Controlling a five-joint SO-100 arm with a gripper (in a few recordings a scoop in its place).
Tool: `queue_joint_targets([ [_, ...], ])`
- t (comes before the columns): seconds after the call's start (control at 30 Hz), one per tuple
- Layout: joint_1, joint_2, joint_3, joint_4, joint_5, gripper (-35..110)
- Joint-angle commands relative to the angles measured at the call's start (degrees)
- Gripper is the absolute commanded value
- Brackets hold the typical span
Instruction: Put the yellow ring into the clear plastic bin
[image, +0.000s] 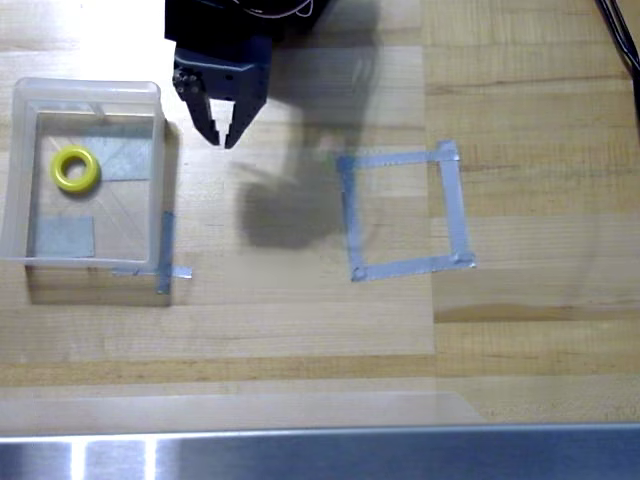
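Observation:
The yellow ring (75, 168) lies flat inside the clear plastic bin (22, 100), in its upper left part, at the left of the overhead view. Grey tape patches show through the bin's bottom. My black gripper (223, 135) hangs just to the right of the bin's upper right corner, pointing down the picture. Its two fingertips stand a small gap apart, and nothing is between them.
A square outline of grey tape (404, 214) lies on the wooden table (300, 320) right of centre. The arm's shadow falls between the bin and that square. A metal strip (320, 455) runs along the bottom edge. Dark cables (622, 40) cross the top right corner.

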Motion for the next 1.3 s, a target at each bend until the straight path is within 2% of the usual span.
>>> queue_joint_targets([
  [0.0,1.1,18.0,12.7,1.2,1.0,2],
  [0.23,0.2,31.8,23.6,1.6,5.9,2],
  [0.5,-6.7,31.6,25.0,6.2,14.4,2],
  [0.7,-9.6,31.6,29.0,8.0,16.1,3],
  [1.27,-9.6,31.3,35.5,9.8,16.1,3],
])
